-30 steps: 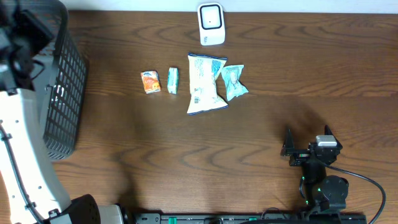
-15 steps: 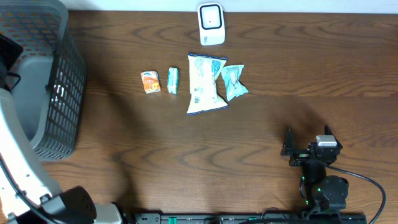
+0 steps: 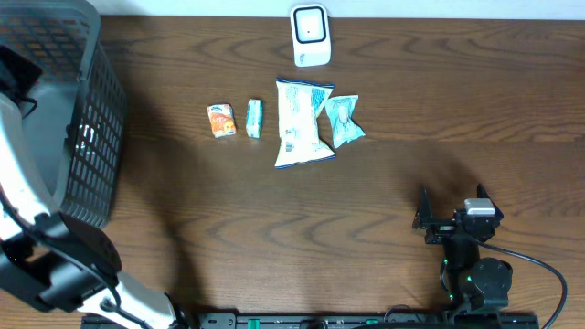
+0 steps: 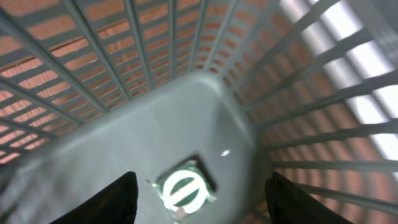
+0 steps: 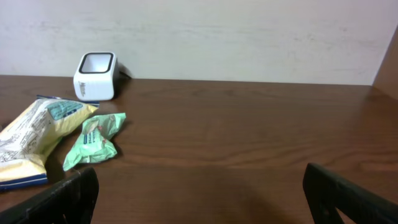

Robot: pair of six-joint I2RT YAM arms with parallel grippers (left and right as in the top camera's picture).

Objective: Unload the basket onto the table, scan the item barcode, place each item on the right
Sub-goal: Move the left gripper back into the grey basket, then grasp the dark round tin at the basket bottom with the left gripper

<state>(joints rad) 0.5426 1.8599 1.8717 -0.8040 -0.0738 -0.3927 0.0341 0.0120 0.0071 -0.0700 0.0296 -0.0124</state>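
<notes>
My left gripper (image 4: 200, 182) hangs open inside the grey mesh basket (image 3: 91, 137). Below its spread fingers a small packet with a white ring on green (image 4: 183, 188) lies on the basket floor, apart from both fingers. The white barcode scanner (image 3: 311, 36) stands at the table's back edge. In front of it lie an orange packet (image 3: 221, 120), a small green packet (image 3: 254, 118), a large white-and-yellow bag (image 3: 301, 123) and a teal packet (image 3: 344, 120). My right gripper (image 3: 452, 196) rests open near the front right, holding nothing.
The basket fills the table's left end, its walls close around my left gripper. In the right wrist view the scanner (image 5: 96, 76), the bag (image 5: 34, 140) and the teal packet (image 5: 93, 140) lie to the far left, with a pale wall behind the table.
The left arm has shifted over the basket, its dark end moving from the basket's top toward the left edge. The items and the right arm have stayed put.
</notes>
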